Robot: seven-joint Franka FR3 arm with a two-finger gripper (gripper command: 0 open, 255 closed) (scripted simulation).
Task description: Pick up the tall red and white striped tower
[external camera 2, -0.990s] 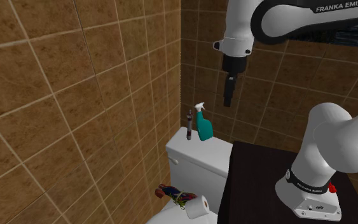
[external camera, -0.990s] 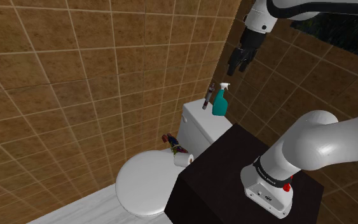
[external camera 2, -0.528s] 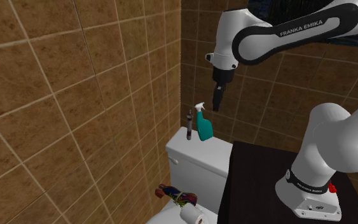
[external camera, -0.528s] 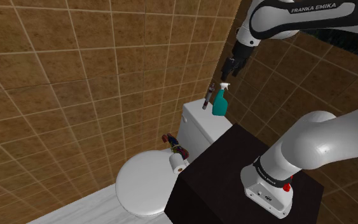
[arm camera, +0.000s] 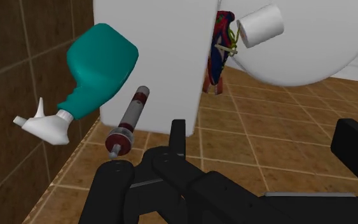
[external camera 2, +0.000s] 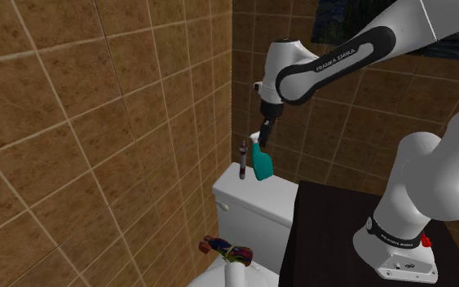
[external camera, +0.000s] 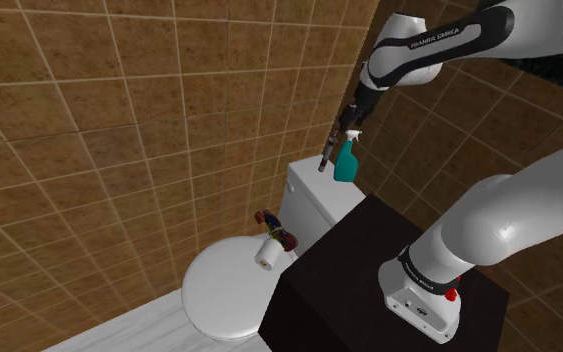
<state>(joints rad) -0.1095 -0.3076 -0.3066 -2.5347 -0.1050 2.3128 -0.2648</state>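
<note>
From the shoulder view's left: white toilet lid [external camera: 219, 295], with a paper roll [external camera: 267, 251] and a multicoloured bundle [external camera: 279, 232] near its back edge, then the white tank [external camera: 314, 205]. On the tank top, near the tiled wall [external camera: 119, 120], slim striped tower [external camera: 327, 152], dark red and white, upright, long axis vertical. Just beside it, teal spray bottle [external camera: 346, 165], opaque, contents unseen. Close above the bottle's nozzle, up and right of the tower and apart from it, black gripper [external camera: 350, 120], fingers spread, clasping nothing.
</note>
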